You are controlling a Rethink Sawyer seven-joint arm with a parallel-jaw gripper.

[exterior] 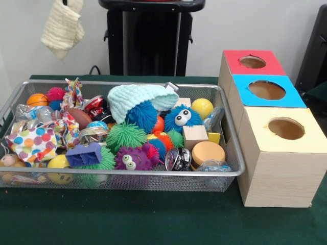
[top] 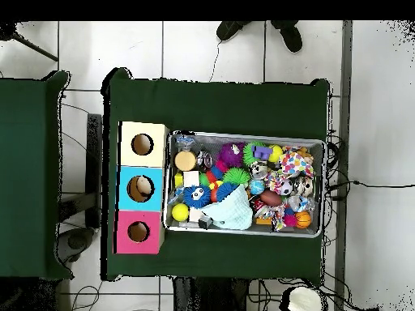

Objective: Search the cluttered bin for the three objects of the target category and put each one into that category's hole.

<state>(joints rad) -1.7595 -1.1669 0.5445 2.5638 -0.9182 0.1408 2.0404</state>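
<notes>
Nearest the camera in the front view is the bare green table cloth, and just behind it the front rim of the cluttered bin, which fills the left and centre of the frame. In the overhead view the bin sits right of centre, touching or just beside the row of three boxes.

We see no arm in either view, only the tip of the gripper and the black pedestal at the top of the front view, so we cannot say whether the tool is apart or together.

The contents will handle very differently, we judge. The spiky rubber balls, such as the green one and the blue one with eyes, look soft and light; we would pinch them across the middle and expect them to squash. The wooden block and the round wooden disc look stiff, and the block's flat sides suit a firm pinch. The knitted mint cap is limp (it may drag neighbours along). Crinkly foil pieces at the left look slippery.

The yellow-topped box, blue-topped box and red-topped box stand at the right, holes unobstructed.
</notes>
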